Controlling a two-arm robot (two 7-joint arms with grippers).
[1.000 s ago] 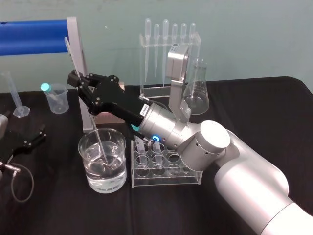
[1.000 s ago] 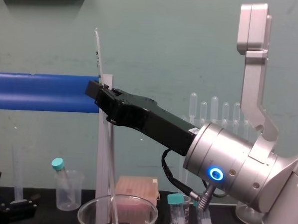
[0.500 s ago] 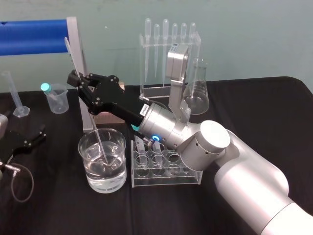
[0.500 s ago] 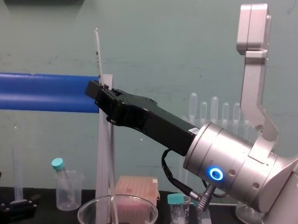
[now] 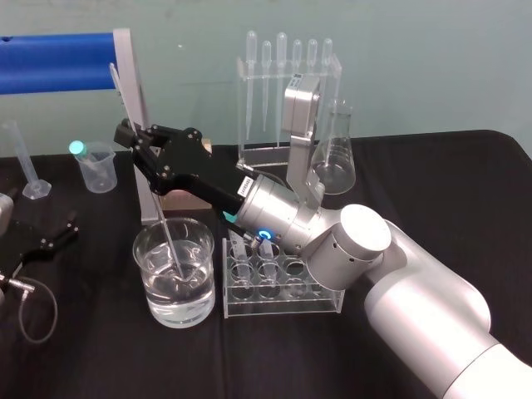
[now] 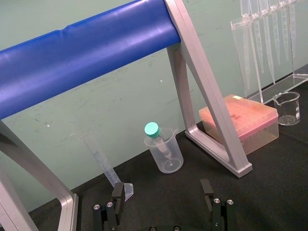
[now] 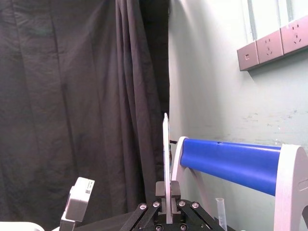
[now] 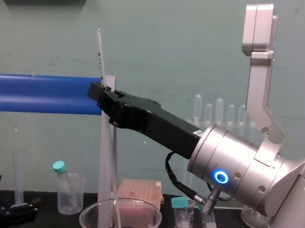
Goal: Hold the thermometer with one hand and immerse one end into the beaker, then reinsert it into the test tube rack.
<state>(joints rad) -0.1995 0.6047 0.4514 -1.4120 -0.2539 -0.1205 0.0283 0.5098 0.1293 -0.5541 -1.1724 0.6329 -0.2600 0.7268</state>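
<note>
Black right gripper [image 5: 130, 137] pinches the thin glass thermometer [image 8: 100, 55] mid-shaft, likely brittle and slippery, tip in wide clear beaker [image 5: 179, 316]; left gripper [image 6: 161, 188] parked, open.

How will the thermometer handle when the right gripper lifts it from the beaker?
Probably stiff but fragile: the thermometer is a thin glass rod pinched by the right gripper. Its tip dips into water in the beaker, so it may come out wet, slippery. Tilted, it could knock the rim. Left gripper idles open, far left.
</note>
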